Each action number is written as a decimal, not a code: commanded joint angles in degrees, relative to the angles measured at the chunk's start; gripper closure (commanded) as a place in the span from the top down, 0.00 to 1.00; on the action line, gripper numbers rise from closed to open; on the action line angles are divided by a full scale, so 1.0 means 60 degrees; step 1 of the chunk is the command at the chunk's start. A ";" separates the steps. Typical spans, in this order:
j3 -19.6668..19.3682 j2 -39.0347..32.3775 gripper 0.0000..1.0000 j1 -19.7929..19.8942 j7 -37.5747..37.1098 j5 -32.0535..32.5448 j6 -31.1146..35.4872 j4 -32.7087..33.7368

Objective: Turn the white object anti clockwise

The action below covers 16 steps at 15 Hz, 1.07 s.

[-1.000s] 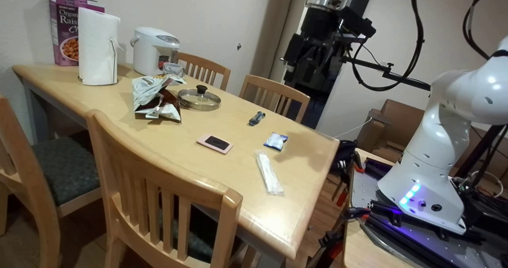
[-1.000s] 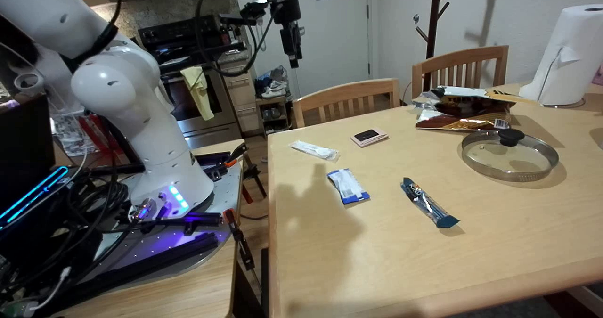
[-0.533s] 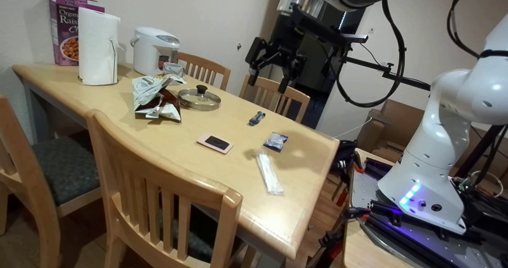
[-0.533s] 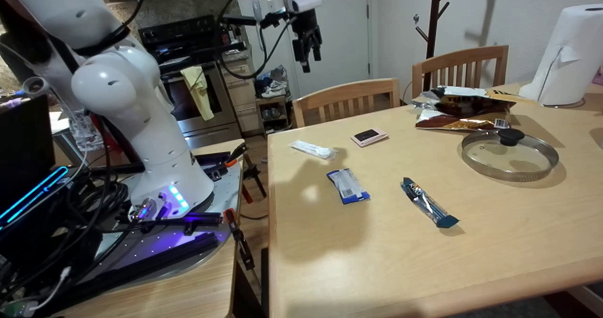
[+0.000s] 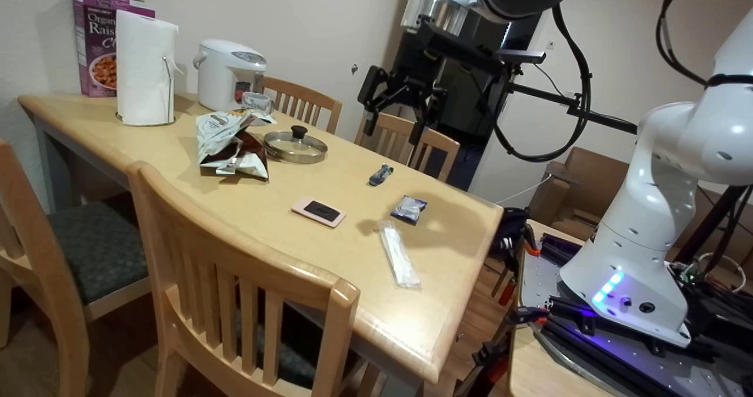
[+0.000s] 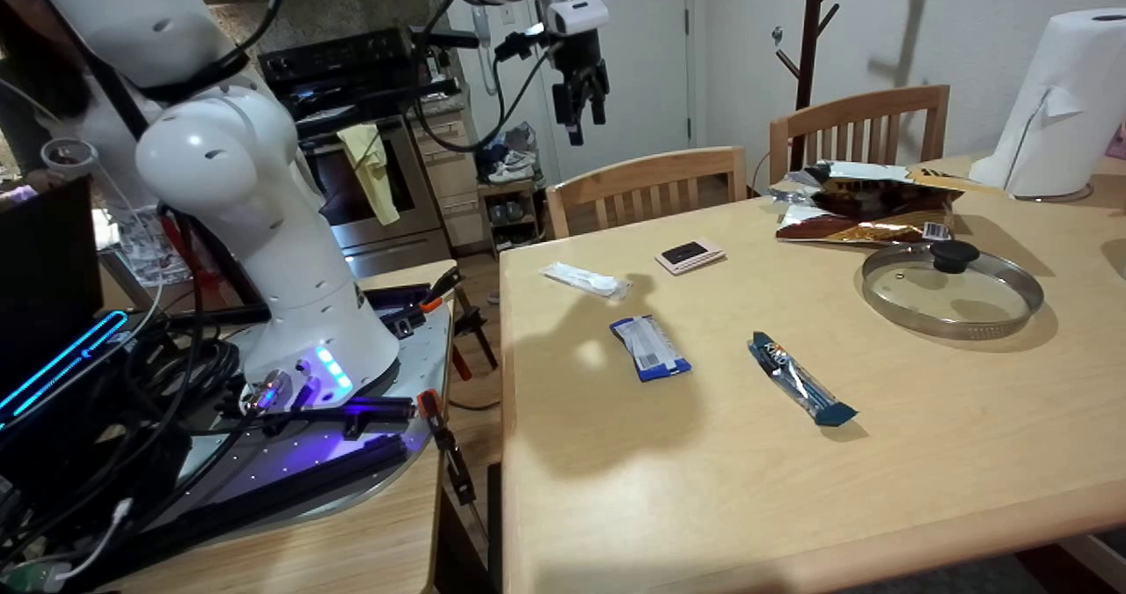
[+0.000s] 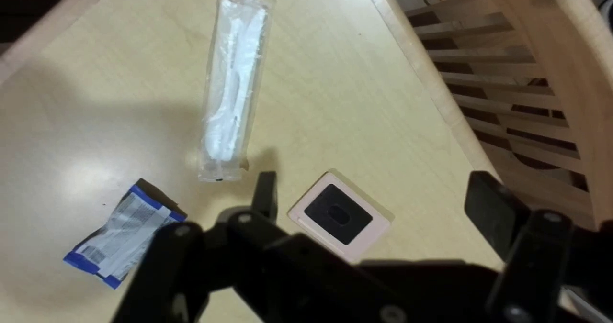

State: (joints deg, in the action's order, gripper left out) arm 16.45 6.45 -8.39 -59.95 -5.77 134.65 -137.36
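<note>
The white object (image 5: 398, 257) is a slim, long white bar in a clear plastic wrapper, flat on the wooden table near its end. It also shows in an exterior view (image 6: 585, 279) and at the upper left of the wrist view (image 7: 235, 81), where white cutlery-like shapes show inside the wrapper. My gripper (image 5: 393, 131) hangs well above the table, apart from everything; it also shows in an exterior view (image 6: 588, 126). In the wrist view the gripper (image 7: 376, 194) has its fingers wide apart with nothing between them. The white object lies ahead and left of the left finger there.
A pink and black card holder (image 7: 339, 215) lies below the gripper. A blue-white packet (image 7: 129, 234) and a dark wrapped bar (image 6: 800, 381) lie nearby. A glass lid (image 6: 952, 290), open bag (image 6: 866, 207), paper towel roll (image 5: 146, 70) and white kettle (image 5: 229, 73) stand farther along. Chairs (image 5: 247, 267) line the edges.
The arm has lowered the gripper and carried it farther over the table, and the gripper has turned so that both spread fingers show. The white object and the other table items have not moved.
</note>
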 commanded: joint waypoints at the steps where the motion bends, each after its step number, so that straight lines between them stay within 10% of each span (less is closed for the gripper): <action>1: -0.0207 0.0119 1.00 -0.0059 -0.0548 0.0450 -0.1082 -0.0015; 16: -0.0525 -0.0728 1.00 -0.0366 0.0217 -0.1403 0.0520 -0.1474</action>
State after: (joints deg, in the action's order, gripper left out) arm 13.92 2.38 -9.69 -61.09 -10.66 135.11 -144.32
